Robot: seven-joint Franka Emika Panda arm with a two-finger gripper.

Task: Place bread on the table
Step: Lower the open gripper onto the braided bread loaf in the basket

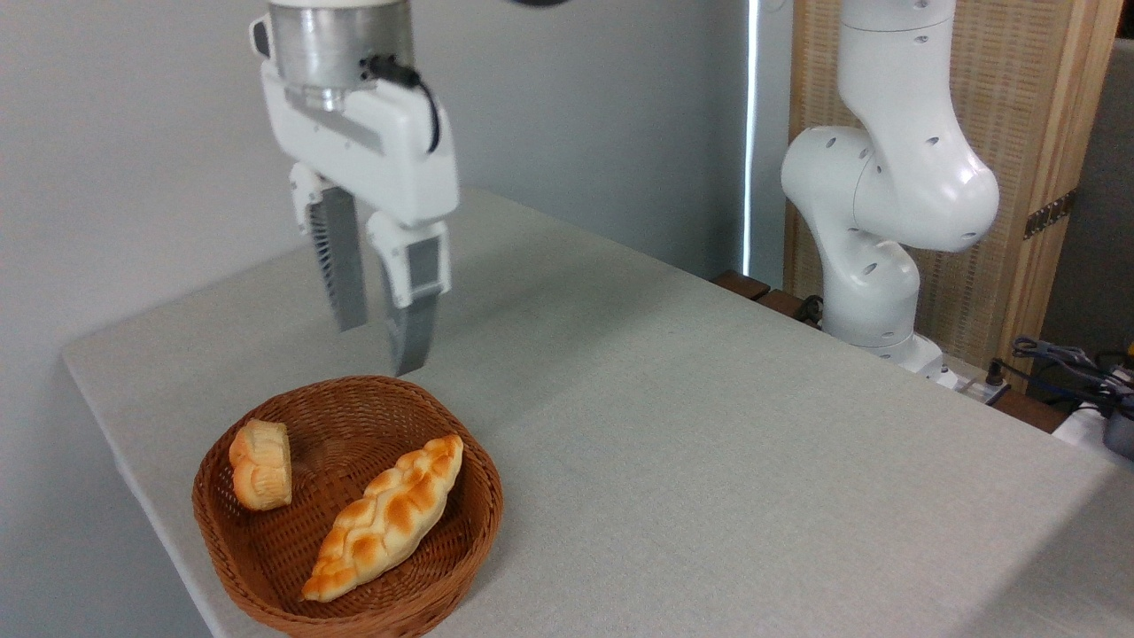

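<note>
Camera view, upper left: gripper [381, 341] hanging empty, jaws parted, above basket [266, 567] rim; bread [385, 518] lying diagonally inside, lower left, beside bun [261, 465] — risk of clipping wicker or grabbing bun, never reaching table [709, 425].

bread [384, 520]: long, twisted like a braid, yellow with orange-brown spots, pointy ends; lying slanted inside the brown basket [266, 554]
table [709, 425]: big, flat, light grey cloth on top, round corner at the left
</note>
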